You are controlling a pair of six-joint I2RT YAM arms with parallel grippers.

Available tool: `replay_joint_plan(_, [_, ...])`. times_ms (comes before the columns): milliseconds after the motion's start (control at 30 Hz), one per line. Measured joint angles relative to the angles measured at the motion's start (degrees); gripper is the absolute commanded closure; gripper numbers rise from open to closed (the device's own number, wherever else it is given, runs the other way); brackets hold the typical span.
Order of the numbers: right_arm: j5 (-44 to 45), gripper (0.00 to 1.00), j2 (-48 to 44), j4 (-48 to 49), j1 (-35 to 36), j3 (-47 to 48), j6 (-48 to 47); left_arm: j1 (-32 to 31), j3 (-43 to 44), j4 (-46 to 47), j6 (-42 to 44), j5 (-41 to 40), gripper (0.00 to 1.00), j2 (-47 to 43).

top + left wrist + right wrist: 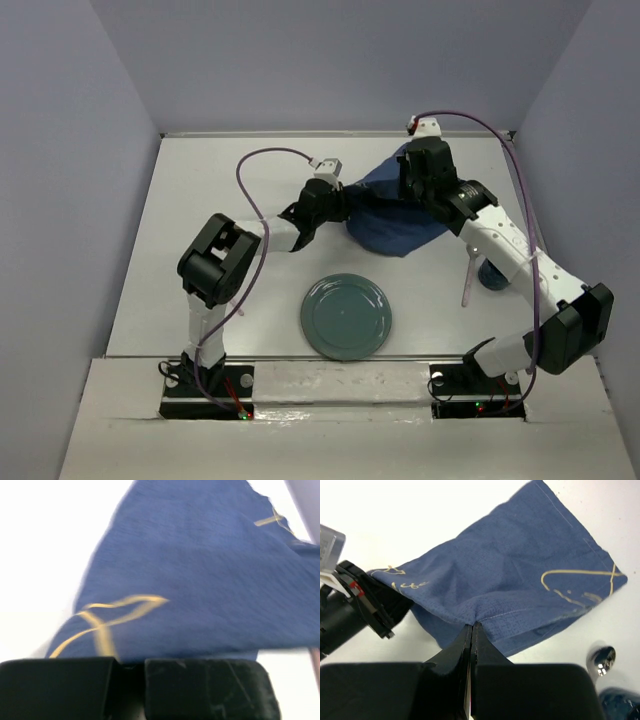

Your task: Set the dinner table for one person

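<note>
A dark blue cloth with yellow line patterns hangs between my two grippers over the back middle of the white dinner table. My left gripper is shut on the cloth's left edge; the cloth fills the left wrist view above the closed fingers. My right gripper is shut on the cloth's hem, jaws pressed together, and the cloth spreads away from it. The left gripper shows at the cloth's far corner in the right wrist view.
A round dark green plate lies at the near middle. A spoon with a pale handle and a blue cup sit at the right under my right arm; both show in the right wrist view, the spoon and the cup. Lavender walls surround the table.
</note>
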Motion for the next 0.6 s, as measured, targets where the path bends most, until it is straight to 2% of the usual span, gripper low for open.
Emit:
replay_joint_plan(133, [-3.8, 1.00, 1.7, 2.1, -4.2, 1.5, -1.0, 2.9, 9.2, -10.5, 2.9, -3.8, 1.00, 0.8])
replay_joint_plan(167, [-5.5, 1.00, 4.0, 2.7, -6.6, 4.7, -1.4, 4.6, 16.4, -16.1, 4.2, -5.0, 1.00, 1.8])
replay_joint_plan(233, [-7.6, 1.00, 8.6, 4.0, -10.0, 11.2, -2.1, 7.3, 27.6, -21.6, 6.1, -6.8, 1.00, 3.8])
replay_joint_plan(300, [-9.5, 1.00, 14.2, 4.5, -12.9, 20.8, -3.5, 9.4, 42.8, -29.6, 8.5, -9.4, 1.00, 6.8])
replay_joint_plan(333, [-10.3, 1.00, 17.0, 5.0, -13.9, 26.0, -3.8, 10.7, 54.6, -33.4, 10.2, -11.2, 1.00, 9.4])
replay_joint_plan(367, [-10.8, 1.00, 20.7, 4.7, -15.1, 33.0, -4.7, 11.1, 59.3, -35.5, 10.9, -12.3, 1.00, 10.5])
replay_joint_plan(433, [-11.8, 1.00, 25.4, 5.4, -16.1, 43.4, -6.4, 12.2, 80.3, -41.6, 13.5, -15.4, 1.00, 15.6])
replay_joint_plan(467, [-12.7, 1.00, 27.1, 5.5, -16.4, 48.0, -7.2, 12.2, 85.6, -41.8, 14.8, -16.9, 1.00, 16.3])
replay_joint_plan(533, [-15.2, 1.00, 27.1, 6.0, -16.3, 51.4, -8.5, 11.8, 87.1, -42.7, 16.9, -19.9, 1.00, 13.8])
replay_joint_plan(600, [-18.9, 1.00, 22.5, 9.4, -15.8, 46.1, -9.9, 11.0, 85.3, -44.7, 19.0, -24.4, 1.00, 9.0])
